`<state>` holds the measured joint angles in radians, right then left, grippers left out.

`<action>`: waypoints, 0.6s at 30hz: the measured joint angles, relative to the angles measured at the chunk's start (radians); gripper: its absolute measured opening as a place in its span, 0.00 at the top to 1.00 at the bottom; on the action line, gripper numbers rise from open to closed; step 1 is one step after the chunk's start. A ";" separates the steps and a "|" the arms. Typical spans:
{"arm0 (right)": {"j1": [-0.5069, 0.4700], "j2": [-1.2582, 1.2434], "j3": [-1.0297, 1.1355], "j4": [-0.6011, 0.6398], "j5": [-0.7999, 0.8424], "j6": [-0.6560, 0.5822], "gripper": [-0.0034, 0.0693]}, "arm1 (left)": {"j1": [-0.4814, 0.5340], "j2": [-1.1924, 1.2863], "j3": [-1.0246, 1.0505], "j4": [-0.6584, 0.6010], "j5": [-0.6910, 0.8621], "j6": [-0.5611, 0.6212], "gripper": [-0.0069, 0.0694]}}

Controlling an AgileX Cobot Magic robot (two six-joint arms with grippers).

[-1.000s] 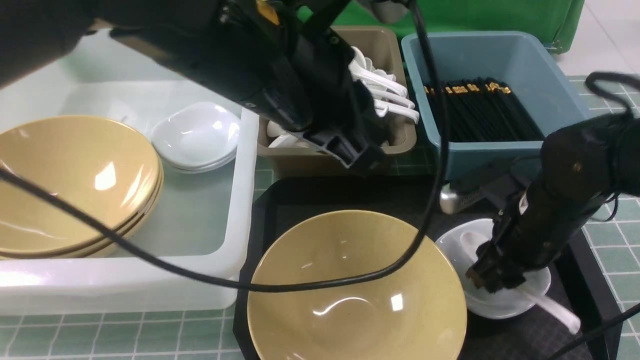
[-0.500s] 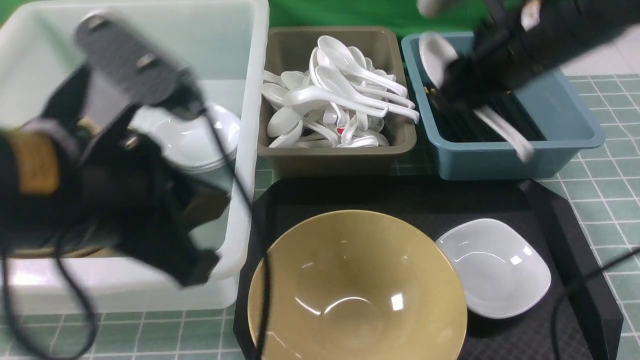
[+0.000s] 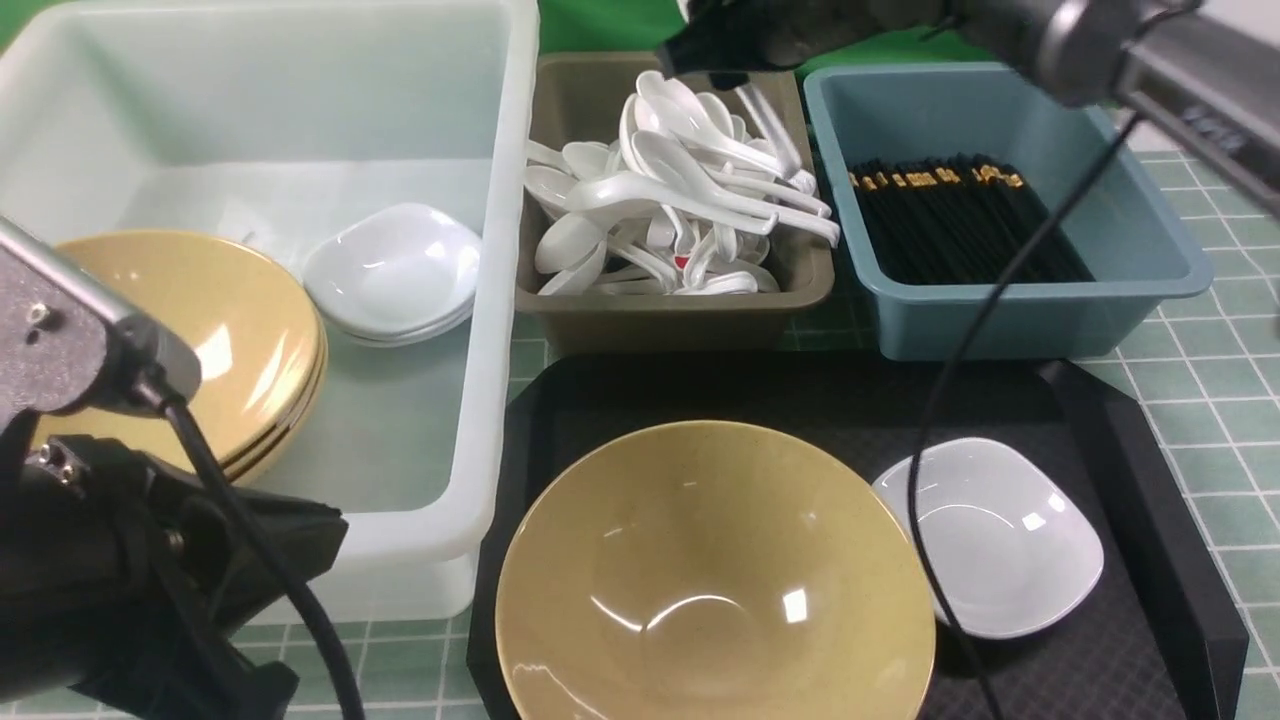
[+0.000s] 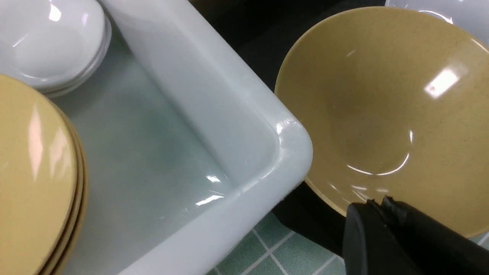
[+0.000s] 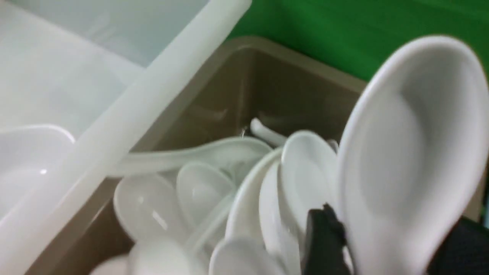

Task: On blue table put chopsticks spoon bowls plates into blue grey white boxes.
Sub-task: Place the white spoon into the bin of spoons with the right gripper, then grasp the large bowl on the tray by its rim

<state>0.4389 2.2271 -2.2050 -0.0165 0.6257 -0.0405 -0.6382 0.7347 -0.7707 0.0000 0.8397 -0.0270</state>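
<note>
My right gripper point(image 3: 720, 70) hangs over the back of the grey box point(image 3: 590, 330), which holds a heap of white spoons point(image 3: 660, 200). Its fingers stand apart around one blurred spoon point(image 5: 412, 145), with a thin gap beside one finger point(image 5: 324, 236); that spoon's handle point(image 3: 770, 125) dangles into the box. My left gripper point(image 4: 376, 202) is shut and empty near the front corner of the white box point(image 3: 490, 300), beside the yellow bowl point(image 3: 715, 570). A white plate point(image 3: 990, 535) lies right of that bowl. Chopsticks point(image 3: 960, 220) fill the blue box point(image 3: 1000, 320).
Bowl and plate rest on a black tray point(image 3: 800, 390) on the blue table point(image 3: 1220, 420). The white box holds stacked yellow bowls point(image 3: 190, 340) and stacked plates point(image 3: 395, 270). My left arm point(image 3: 150, 580) fills the near left corner; a cable point(image 3: 930, 450) hangs over the tray.
The right gripper lifted the spoon off the plate on the tray, carried it past the blue box to above the grey box, and its fingers spread. The left arm drew back to the near left.
</note>
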 joint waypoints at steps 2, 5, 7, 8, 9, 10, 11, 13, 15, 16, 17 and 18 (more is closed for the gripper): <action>0.000 0.031 -0.047 0.000 0.025 0.001 0.22 | 0.000 0.000 0.000 0.000 -0.015 -0.018 0.93; 0.000 0.037 -0.121 0.000 0.156 -0.003 0.06 | 0.000 0.016 -0.004 0.000 -0.040 -0.080 0.93; 0.000 0.027 -0.176 0.000 0.259 -0.024 0.03 | 0.000 0.048 -0.024 0.000 -0.034 -0.103 0.93; 0.000 0.012 -0.219 0.000 0.345 -0.054 0.03 | 0.000 0.082 -0.054 0.000 -0.025 -0.108 0.93; 0.000 0.007 -0.232 0.000 0.371 -0.064 0.03 | 0.000 0.095 -0.059 0.000 -0.024 -0.108 0.93; 0.000 -0.007 -0.260 0.001 0.432 -0.086 0.05 | 0.000 0.132 -0.089 0.006 -0.014 -0.106 0.93; 0.000 -0.022 -0.281 0.001 0.495 -0.104 0.08 | 0.000 0.157 -0.116 0.008 -0.005 -0.101 0.93; 0.000 -0.053 -0.314 0.001 0.586 -0.136 0.20 | 0.000 0.273 -0.208 0.023 0.025 -0.076 0.93; 0.000 -0.093 -0.302 0.001 0.616 -0.147 0.35 | 0.000 0.370 -0.295 0.029 0.052 -0.043 0.93; 0.000 -0.117 -0.284 0.001 0.622 -0.147 0.42 | 0.000 0.414 -0.345 0.029 0.067 -0.023 0.93; 0.000 -0.145 -0.252 0.001 0.626 -0.147 0.51 | 0.000 0.467 -0.394 0.030 0.084 0.005 0.92; 0.001 -0.171 -0.218 0.001 0.626 -0.148 0.59 | 0.000 0.530 -0.442 0.030 0.105 0.027 0.91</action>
<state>0.4403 2.0565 -2.4226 -0.0152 1.2518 -0.1887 -0.6378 1.2652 -1.2125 0.0295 0.9443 0.0000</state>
